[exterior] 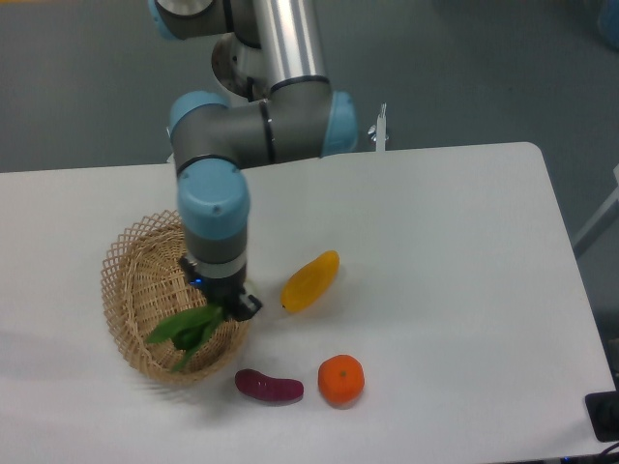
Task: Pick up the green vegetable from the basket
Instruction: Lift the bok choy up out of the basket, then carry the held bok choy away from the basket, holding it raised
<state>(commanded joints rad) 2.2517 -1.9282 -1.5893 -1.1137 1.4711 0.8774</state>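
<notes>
Gripper (232, 307) points down over basket (131, 290), fingers pinching green vegetable (189, 329) at stalk end; leaves droop down-left of gripper, over basket. Yellow fruit (310, 281) just right of gripper on table (464, 271). Purple piece (269, 387) below gripper, orange (340, 380) below-right.

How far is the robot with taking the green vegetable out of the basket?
Done: the gripper has reached down into the basket, at the stalk end of the green vegetable. In hand: carrying the held vegetable clear of the basket. Left: moving it sideways past the rim, as the leaves appear to lie over the basket.
</notes>
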